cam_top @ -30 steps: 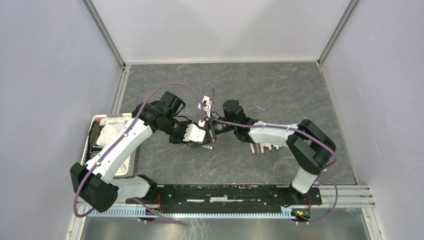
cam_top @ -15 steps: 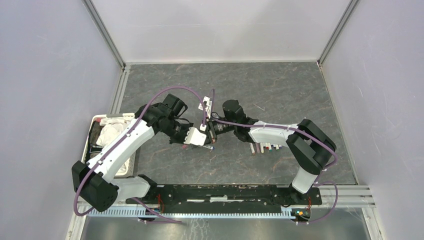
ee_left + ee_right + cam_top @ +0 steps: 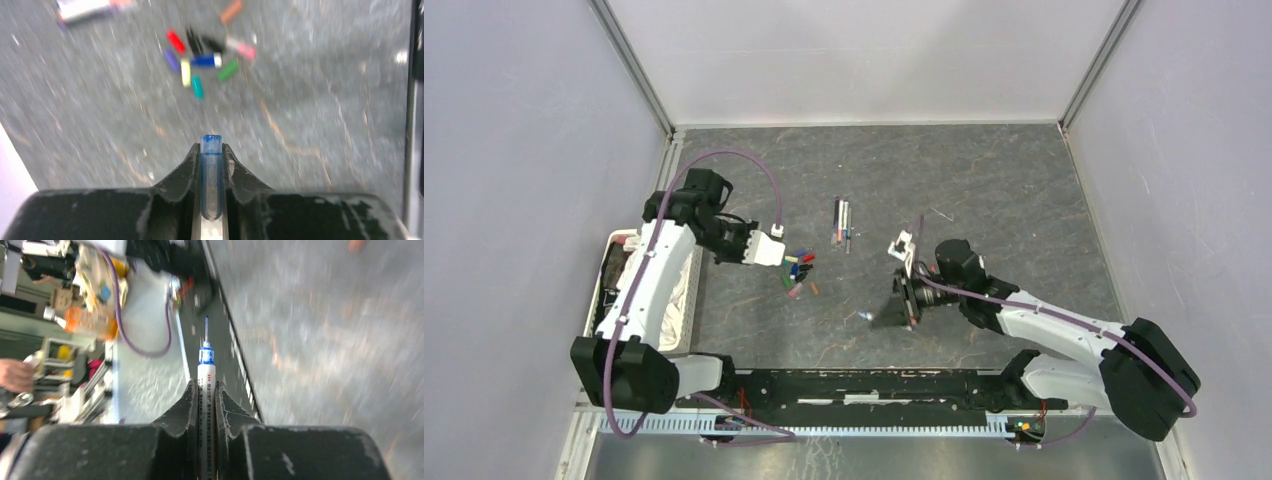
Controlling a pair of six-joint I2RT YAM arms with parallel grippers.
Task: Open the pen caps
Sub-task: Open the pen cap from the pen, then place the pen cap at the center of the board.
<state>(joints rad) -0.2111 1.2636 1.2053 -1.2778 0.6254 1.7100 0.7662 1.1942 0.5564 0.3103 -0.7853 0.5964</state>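
A: While the left gripper (image 3: 211, 152) is clamped on that blue cap (image 3: 211, 175), why does it hang just short of the loose caps (image 3: 202, 60)?

B: My guess is that is the drop spot. Red, yellow, green, pink and teal ones lie bunched there on the bench (image 3: 310, 130), so this one likely joins them once the jaws part.

A: And the cap sits lengthwise in the groove between the fingers?

B: Yes, with one end poking out beyond the tips. That stops so small a cylinder from twisting.

A: Where is its pen?

B: I take it to be the pen (image 3: 206, 371) in the right gripper (image 3: 206, 390). The jaws are pinched on the white barrel, with the blue collar and thin nib bare and sticking out ahead. From above, that arm is well apart from the left one, low over the near part of the bench.

A: Why hold it out there?

B: Probably to carry it to the few pens (image 3: 842, 222) lying side by side farther back, between the arms. Whether those are all uncapped, I cannot tell.
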